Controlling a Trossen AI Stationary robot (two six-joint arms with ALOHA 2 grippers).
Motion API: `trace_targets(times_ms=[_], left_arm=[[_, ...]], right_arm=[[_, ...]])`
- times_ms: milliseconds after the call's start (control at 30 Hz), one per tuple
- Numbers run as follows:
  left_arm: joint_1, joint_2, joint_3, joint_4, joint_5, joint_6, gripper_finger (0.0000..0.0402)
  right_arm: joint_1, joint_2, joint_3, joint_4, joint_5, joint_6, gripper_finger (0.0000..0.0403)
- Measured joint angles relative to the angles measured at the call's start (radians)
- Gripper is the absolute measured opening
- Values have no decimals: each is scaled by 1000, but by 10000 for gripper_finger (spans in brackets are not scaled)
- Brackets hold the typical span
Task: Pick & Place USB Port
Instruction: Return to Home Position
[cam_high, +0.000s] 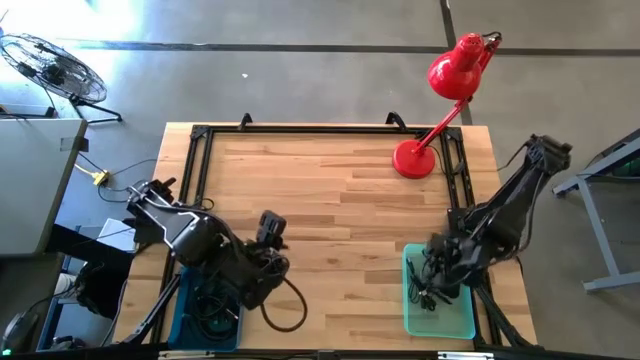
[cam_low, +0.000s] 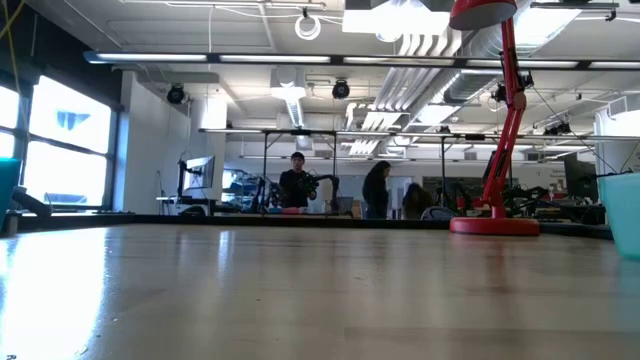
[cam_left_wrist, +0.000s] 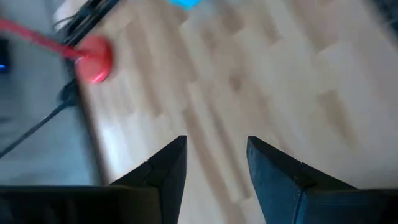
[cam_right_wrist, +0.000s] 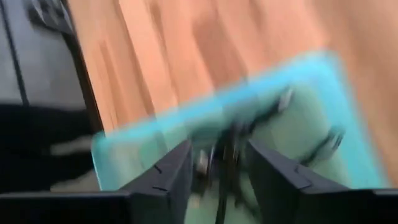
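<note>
As your right hand (cam_right_wrist: 217, 149) hangs open, empty, directly over the bin (cam_high: 447, 326) of cables (cam_right_wrist: 229, 163), lift straight up; left hand (cam_left_wrist: 216, 148) open too.

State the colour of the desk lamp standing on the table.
The metal desk lamp is red; high view.

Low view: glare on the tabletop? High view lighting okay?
Low view: the windows throw a pale sheen on the table at the picture's left; ceiling lights bright; high view: wood evenly lit, bright patches on the floor beyond the table.

Bare table (cam_high: 330, 220) middle; red lamp (cam_high: 413, 160) at rear-right
</note>
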Motion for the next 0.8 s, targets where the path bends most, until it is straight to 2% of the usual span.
trace_targets(times_ms=[67,167,333,433,533,633,800], left_arm=[[0,0,0,-6,-52,4,161],[0,0,0,9,-95,102,161],[21,-27,0,-5,-119,248,152],[69,-56,0,-5,-88,367,121],[134,-98,0,-4,-23,479,69],[217,-162,0,-5,59,596,14],[372,-280,0,-5,104,666,5]], right_arm=[[-31,-50,0,14,80,-69,155],[-97,-137,0,48,181,-222,173],[-252,-301,0,210,246,-579,178],[-348,-394,6,347,249,-823,174],[-440,-452,71,409,274,-1017,164],[-514,-472,184,395,272,-1178,132],[-573,-439,412,321,237,-1394,21]])
